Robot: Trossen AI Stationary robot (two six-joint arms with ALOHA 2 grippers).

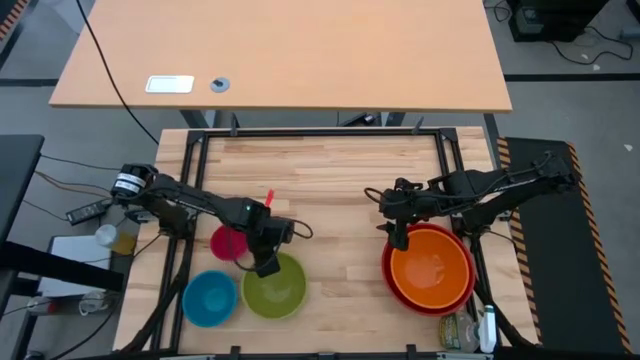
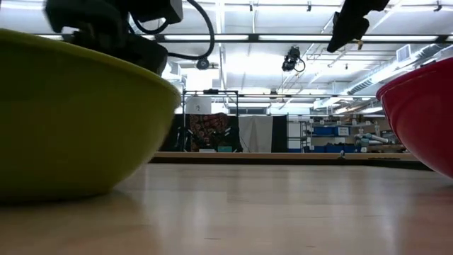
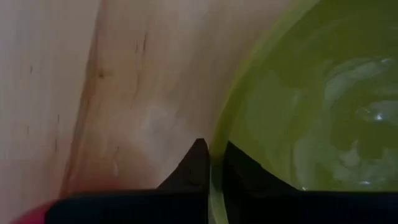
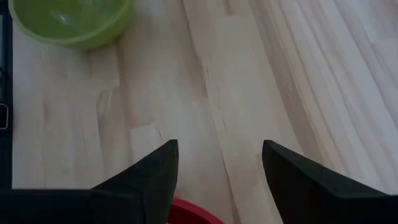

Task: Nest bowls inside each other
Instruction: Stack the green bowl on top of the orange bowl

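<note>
The lime green bowl (image 1: 278,290) stands near the table's front left, with my left gripper (image 1: 265,264) shut on its far-left rim. The blue bowl (image 1: 210,298) stands on the table to its left. The magenta-pink bowl (image 1: 229,241) stands just beyond, partly under my left arm. At the right, the orange bowl (image 1: 432,265) sits nested inside the red bowl (image 1: 398,285). My right gripper (image 1: 398,238) hangs open above the red bowl's far-left rim (image 4: 186,213), touching nothing. My left gripper has the green bowl's rim (image 3: 215,163) between its two fingers, one finger (image 3: 194,167) outside the wall and the other (image 3: 244,171) inside the hollow. The fingers come steeply from above, at the bowl's far-left side. The bowl's base (image 2: 64,193) rests on the table.
Bare wood lies across the table's middle (image 1: 330,215) between the two groups of bowls. A black frame rail (image 1: 320,131) runs around the table's far and side edges. A bottle and small items (image 1: 462,332) stand at the near right corner.
</note>
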